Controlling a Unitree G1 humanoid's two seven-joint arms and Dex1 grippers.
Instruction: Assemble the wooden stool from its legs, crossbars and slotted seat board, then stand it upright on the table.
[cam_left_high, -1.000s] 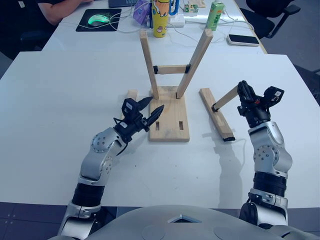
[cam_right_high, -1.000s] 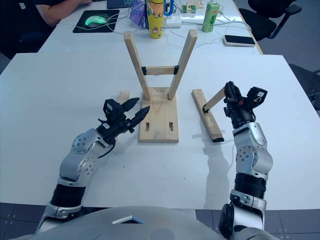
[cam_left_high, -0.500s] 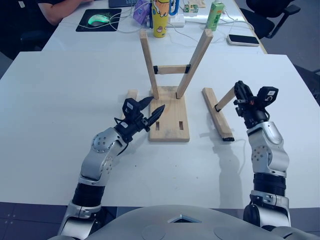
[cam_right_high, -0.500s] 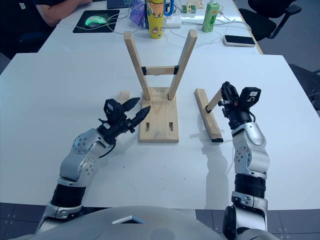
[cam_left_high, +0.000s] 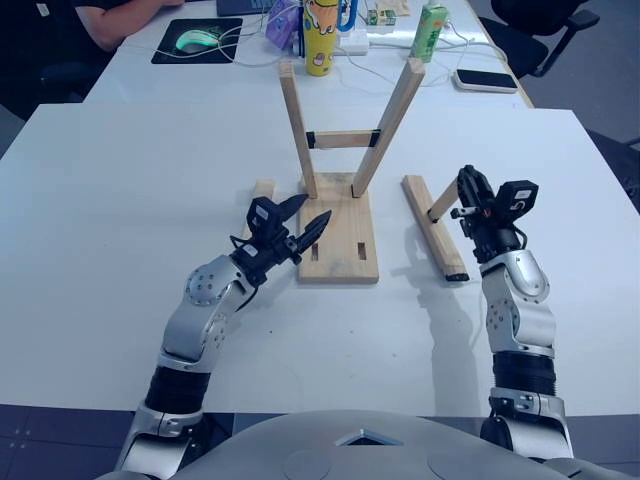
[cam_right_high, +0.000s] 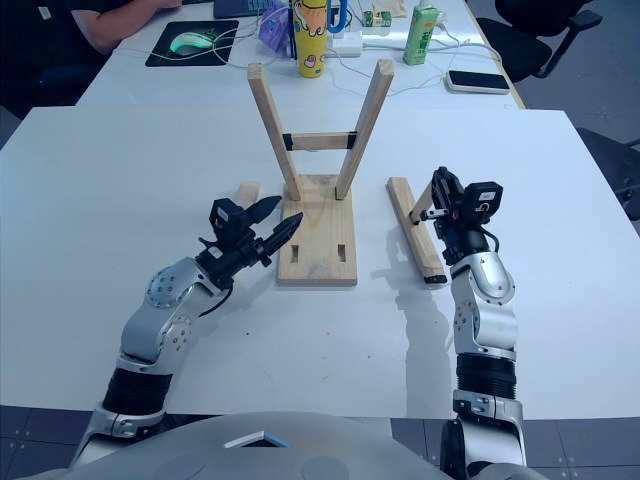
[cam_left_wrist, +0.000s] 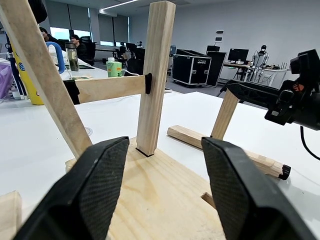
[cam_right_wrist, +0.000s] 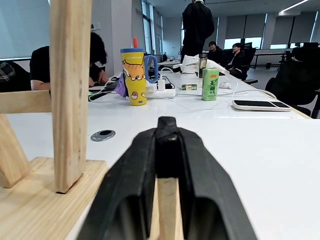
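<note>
**Loose leg gripped right of board**

Grips slanted bar (cam_left_high: 443, 203) in clenched right gripper (cam_left_high: 465, 185); bar's foot on leg (cam_left_high: 432, 227) lying flat on table (cam_left_high: 120, 200) just right of board (cam_left_high: 340, 240), long axis pointing away. Holds left gripper (cam_left_high: 312, 208) spread over board's near left corner. Between them, two legs (cam_left_high: 297, 130) splayed upward, joined by crossbar (cam_left_high: 343, 139).

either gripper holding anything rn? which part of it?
Right gripper is shut on the raised upper end of the loose leg piece. Left gripper is open, holding nothing.
</note>
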